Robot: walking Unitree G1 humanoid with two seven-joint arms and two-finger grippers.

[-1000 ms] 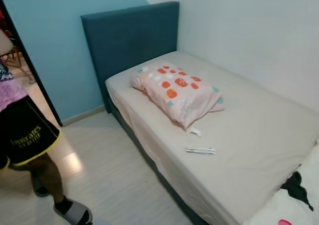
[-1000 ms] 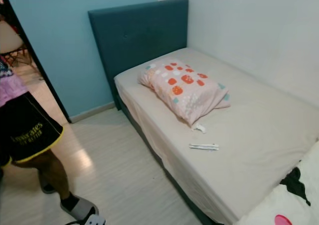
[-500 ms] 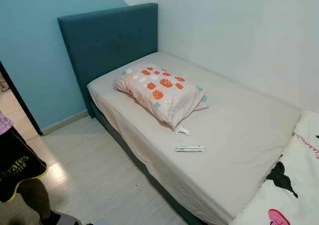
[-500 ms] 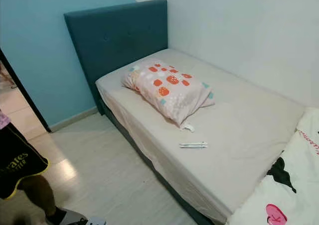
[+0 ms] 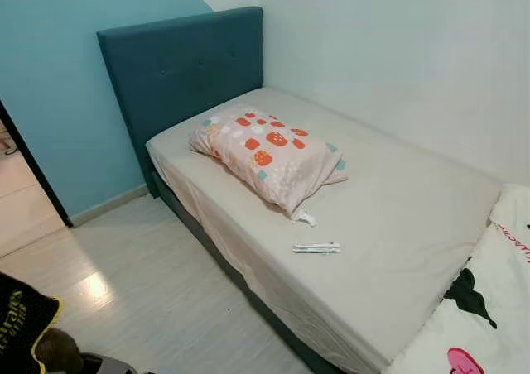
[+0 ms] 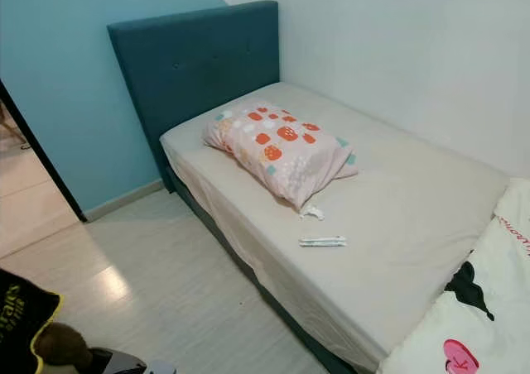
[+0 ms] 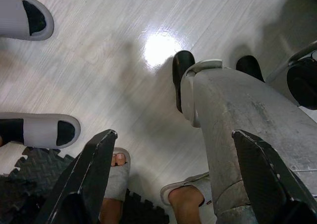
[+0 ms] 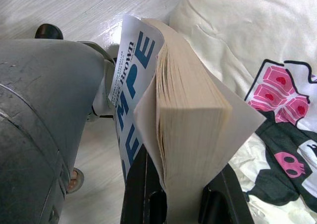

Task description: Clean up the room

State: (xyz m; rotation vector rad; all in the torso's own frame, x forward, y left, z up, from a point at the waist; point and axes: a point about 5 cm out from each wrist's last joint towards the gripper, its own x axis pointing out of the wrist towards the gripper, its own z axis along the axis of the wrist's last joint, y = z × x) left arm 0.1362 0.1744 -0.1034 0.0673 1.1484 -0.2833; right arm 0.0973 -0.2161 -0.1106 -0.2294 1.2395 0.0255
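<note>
- A thick paperback book [image 8: 190, 130] with cream page edges and a white cover printed in blue letters is clamped upright in the right claw [image 8: 181, 204]; its two black fingers press the lower covers from either side, and the book stands above the floor beside the bed's edge.
- The left claw [image 7: 173, 184] hangs pointing down at the floor, its two black fingers spread wide apart with nothing between them.
- In the head view one bed [image 5: 414, 217] with a beige fitted sheet and a dark teal padded headboard [image 5: 178, 68] fills the middle and right.
- One pink pillow [image 5: 269, 155] with orange and white spots lies toward 11 o'clock of the mattress centre.
- Two small white items lie on the sheet at 6 o'clock from the pillow: a crumpled scrap [image 5: 304, 218] just beside its corner, and a thin white stick-like object [image 5: 315, 247] a little farther on.
- One white blanket [image 5: 484, 308] with black and pink prints covers the bed's 4 o'clock corner.
- A person's black shorts [image 5: 21, 324] show at 8 o'clock; grey slippers [image 7: 37, 130] rest on the pale wood floor [image 5: 157, 299].
</note>
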